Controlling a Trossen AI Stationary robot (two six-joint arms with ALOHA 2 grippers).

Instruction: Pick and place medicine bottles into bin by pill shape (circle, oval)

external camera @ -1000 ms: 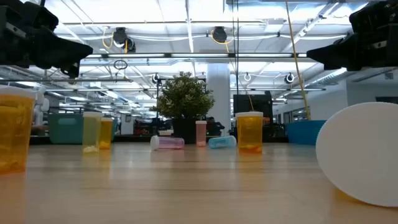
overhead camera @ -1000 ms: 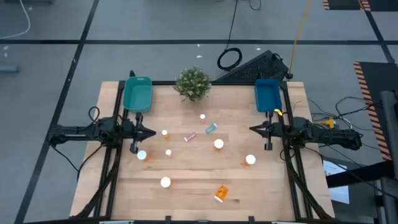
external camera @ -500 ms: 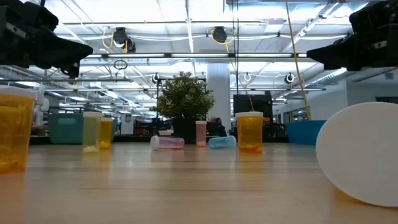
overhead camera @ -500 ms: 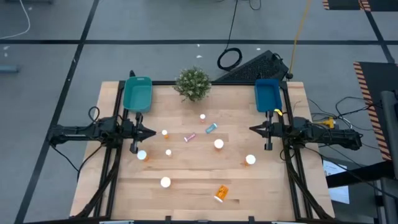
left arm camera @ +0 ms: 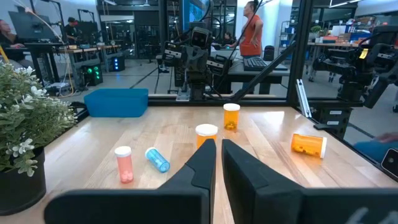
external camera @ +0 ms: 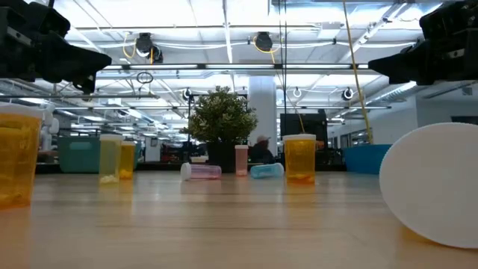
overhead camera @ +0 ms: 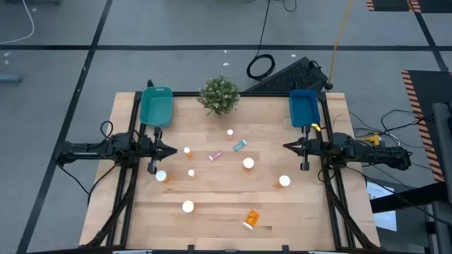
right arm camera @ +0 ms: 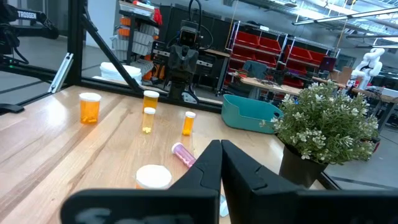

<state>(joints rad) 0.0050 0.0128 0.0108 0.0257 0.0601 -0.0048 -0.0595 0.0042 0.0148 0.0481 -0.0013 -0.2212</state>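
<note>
Our left hand (overhead camera: pixel 173 149) and right hand (overhead camera: pixel 287 147), both clenched and empty, above medicine bottles (overhead camera: pixel 248 164) scattered across the desk (overhead camera: pixel 212 212).

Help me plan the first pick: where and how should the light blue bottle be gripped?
The blue bottle lies on its side, diagonal to the table edges. Probably come straight down and close across the middle of its body, fingers turned square to its long axis, clear of the cap.

1. A potted plant (overhead camera: pixel 219 94) is standing at the far edge of the wooden table (overhead camera: pixel 212 212).
2. A black wedge-shaped object and a coiled cable (overhead camera: pixel 260 66) are lying on the floor behind it.
</note>
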